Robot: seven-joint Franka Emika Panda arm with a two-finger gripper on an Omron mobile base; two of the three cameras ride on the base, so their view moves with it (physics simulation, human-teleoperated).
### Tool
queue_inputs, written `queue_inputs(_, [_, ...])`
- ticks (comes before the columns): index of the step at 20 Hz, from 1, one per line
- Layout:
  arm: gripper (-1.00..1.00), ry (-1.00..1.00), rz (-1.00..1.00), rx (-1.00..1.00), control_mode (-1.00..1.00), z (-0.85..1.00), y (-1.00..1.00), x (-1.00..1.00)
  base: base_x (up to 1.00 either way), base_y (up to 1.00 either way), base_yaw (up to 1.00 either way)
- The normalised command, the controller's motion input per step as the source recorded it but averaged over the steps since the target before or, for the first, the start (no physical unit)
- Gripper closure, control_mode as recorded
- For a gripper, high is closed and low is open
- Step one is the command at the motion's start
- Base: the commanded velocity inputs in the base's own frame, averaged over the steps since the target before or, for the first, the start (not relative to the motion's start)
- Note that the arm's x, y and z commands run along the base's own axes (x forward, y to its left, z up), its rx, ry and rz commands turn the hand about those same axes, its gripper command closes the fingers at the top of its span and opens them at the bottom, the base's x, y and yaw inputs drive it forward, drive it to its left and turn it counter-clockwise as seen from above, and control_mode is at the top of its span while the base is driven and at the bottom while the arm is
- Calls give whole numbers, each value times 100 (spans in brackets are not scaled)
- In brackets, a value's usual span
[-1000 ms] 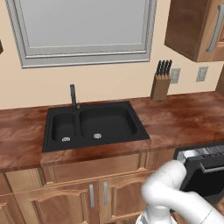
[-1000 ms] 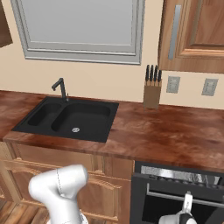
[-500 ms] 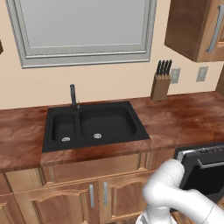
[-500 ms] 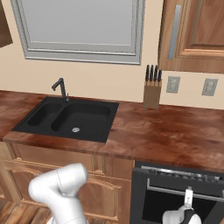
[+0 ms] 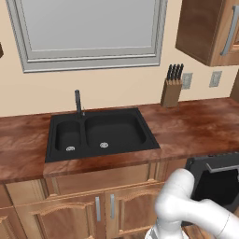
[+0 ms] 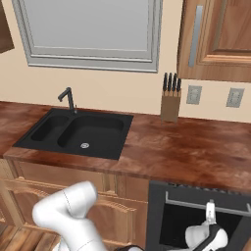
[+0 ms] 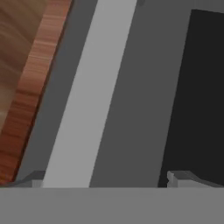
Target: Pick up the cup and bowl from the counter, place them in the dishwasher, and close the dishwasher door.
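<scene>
The gripper (image 7: 105,181) has its jaws spread all the way with nothing between them, sitting right up against the dishwasher door (image 6: 196,218) and looking at its grey bar handle (image 7: 87,100). The door looks nearly shut under the counter (image 6: 186,152). The black sink (image 5: 100,133) is empty. The right base view catches the hand low in front of the door.

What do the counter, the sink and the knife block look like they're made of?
Counter: polished reddish-brown stone or a laminate imitating it, judging by the mottled veining and sheen. Sink: matte black, maybe composite or coated metal. Knife block: plain light-brown wood, with dark handles.
</scene>
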Motion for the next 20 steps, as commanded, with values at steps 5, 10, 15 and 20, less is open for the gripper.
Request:
queue_inputs(5, [-100,-14,0,-12,-100,-46,0,48,0,0,0])
queue_inputs(10, [-100,-13,0,-13,-100,-48,0,55,0,0,0])
queue_inputs(15, [-100,-12,0,-13,-100,-49,0,62,0,0,0])
queue_inputs(20, [-100,-9,0,-14,-100,-57,0,79,0,0,0])
